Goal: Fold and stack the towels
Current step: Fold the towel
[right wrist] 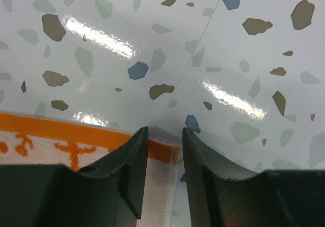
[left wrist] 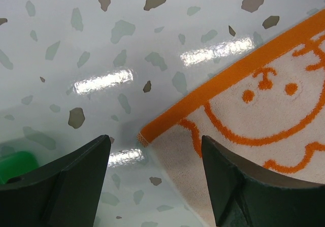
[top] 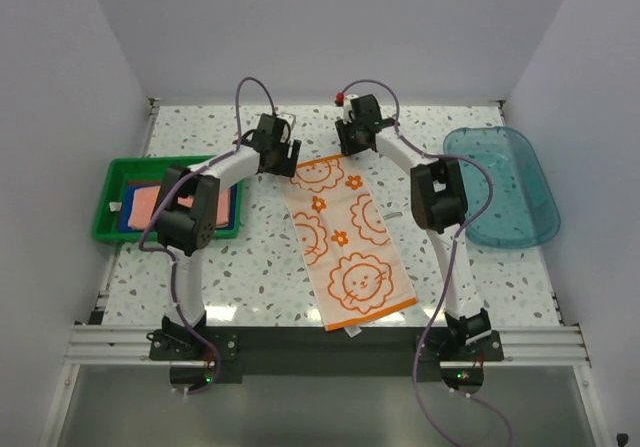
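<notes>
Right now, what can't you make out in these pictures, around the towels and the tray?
- Stacked towels in the green tray: top view, the left arm covers part; count unclear.
- Patterned towel, far corners: top view, left gripper and right gripper hide them.
- Right wrist view: fingers cover the towel's corner; contact unclear.
- Left wrist view: the towel runs off the right edge.

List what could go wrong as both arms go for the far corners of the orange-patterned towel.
1. Only the corner tip of the orange towel lies within the right end effector, whose jaws stand narrow, so it may slip out.
2. The left end effector straddles a corner lying flat on the table; closing might bunch it instead of pinching it.
</notes>
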{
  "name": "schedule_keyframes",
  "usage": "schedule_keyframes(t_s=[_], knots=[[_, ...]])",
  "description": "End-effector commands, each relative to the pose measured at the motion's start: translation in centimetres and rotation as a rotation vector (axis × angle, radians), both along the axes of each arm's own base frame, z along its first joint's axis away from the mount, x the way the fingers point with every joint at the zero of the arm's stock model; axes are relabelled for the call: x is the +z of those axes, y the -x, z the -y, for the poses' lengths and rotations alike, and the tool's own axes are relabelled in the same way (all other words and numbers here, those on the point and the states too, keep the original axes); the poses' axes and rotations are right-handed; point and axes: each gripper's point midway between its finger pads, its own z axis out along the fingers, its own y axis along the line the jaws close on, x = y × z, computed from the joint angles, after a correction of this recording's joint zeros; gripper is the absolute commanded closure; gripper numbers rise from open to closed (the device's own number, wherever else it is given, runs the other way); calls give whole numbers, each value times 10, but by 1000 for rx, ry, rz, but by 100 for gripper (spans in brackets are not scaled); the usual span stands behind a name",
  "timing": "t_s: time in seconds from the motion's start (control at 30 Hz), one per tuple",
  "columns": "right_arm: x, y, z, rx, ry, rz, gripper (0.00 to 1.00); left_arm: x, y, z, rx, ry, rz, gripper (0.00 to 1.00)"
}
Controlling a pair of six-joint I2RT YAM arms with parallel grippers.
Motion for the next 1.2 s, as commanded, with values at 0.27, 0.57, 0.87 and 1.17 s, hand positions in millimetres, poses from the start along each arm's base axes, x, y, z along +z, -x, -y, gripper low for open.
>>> schedule_keyframes(t_s=[0.27, 0.57, 0.87, 1.17], knots=[[25, 4, 1, -12, -53, 14, 61, 14, -11, -3, 18, 4, 39, 22], [60, -5, -1, -4, -90, 69, 60, 21, -11, -3, 20, 7, 52, 22], [37, 9, 4, 26, -81, -4, 60, 15, -7, -4, 13, 3, 35, 22], [21, 25, 10, 67, -41, -56, 62, 11, -7, -2, 9, 8, 25, 22]])
